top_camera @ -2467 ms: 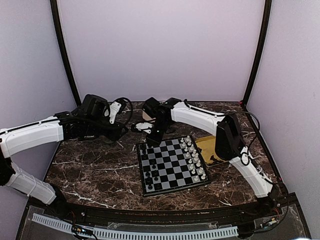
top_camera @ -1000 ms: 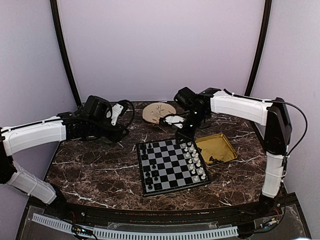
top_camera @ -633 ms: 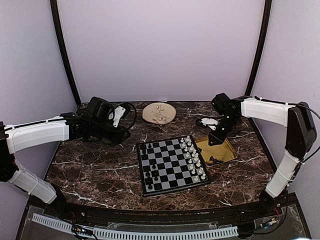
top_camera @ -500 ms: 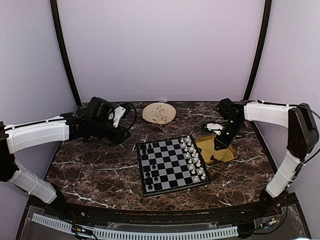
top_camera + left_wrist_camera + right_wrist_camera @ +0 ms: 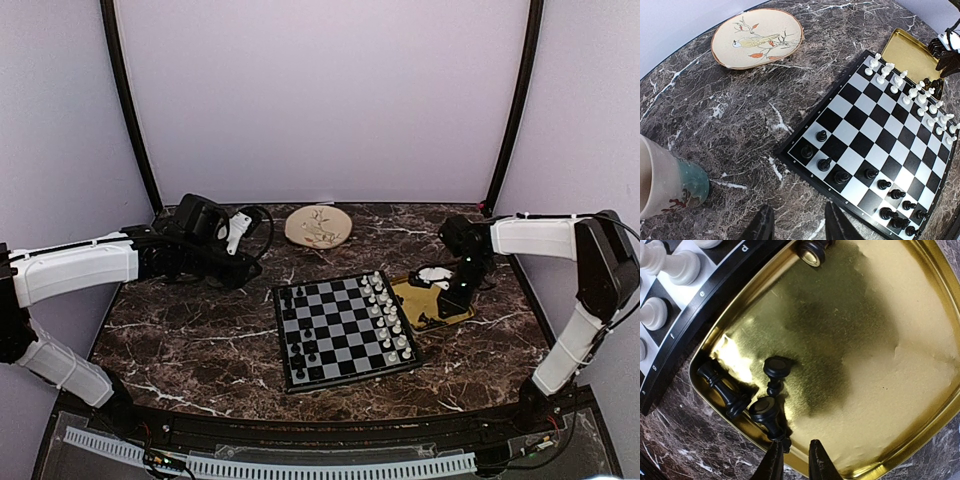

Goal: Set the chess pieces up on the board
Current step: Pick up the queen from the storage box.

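A: The right hand is hanging over a corner of the square yellow metal tray, its fingers standing close together with a thin gap. It may be nipping the end of the lying black chess piece, but the view is cutting that off, so I cannot tell.

B: Is anything crowding it?

A: Two more black pieces are lying right beside it, one against the tray wall. Fingers closing off-centre are risking squirting the rounded piece sideways, or dragging a neighbour up with it.

B: And the trip over?

A: The small black-and-grey checkered board is sitting just beside the tray, and the white pieces are lining that edge. A low carry towards the far side is risking toppling them.

B: What about the left hand?

A: Its fingers are standing apart and holding nothing. It is hovering over the dark marble counter near the board's black side, so the arms are not crowding each other.
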`<state>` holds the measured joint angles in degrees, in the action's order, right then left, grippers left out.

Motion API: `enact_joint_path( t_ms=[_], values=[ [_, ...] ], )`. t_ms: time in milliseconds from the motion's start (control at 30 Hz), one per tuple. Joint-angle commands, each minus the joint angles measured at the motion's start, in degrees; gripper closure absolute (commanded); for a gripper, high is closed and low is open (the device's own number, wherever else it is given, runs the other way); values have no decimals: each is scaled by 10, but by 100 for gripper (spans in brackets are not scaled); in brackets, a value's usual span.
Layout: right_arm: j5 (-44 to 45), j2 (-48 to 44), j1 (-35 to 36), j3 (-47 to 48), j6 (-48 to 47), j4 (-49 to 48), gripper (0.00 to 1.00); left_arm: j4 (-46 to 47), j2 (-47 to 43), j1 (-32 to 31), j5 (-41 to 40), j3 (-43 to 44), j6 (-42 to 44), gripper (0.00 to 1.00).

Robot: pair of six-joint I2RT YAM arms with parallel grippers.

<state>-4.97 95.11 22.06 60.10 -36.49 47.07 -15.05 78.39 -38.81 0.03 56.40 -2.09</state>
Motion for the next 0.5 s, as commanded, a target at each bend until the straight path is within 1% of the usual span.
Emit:
enact_joint_path(
  t_ms=[0,200,467],
  values=[
    [-25,13,0,6,-20,-4,81,-1,0,-2,7,6,7,63],
    [-38,24,1,5,-25,-5,81,0,1,-3,8,6,7,64],
    [-24,43,2,-2,-29,-22,81,0,4,-2,9,8,8,63]
  ],
)
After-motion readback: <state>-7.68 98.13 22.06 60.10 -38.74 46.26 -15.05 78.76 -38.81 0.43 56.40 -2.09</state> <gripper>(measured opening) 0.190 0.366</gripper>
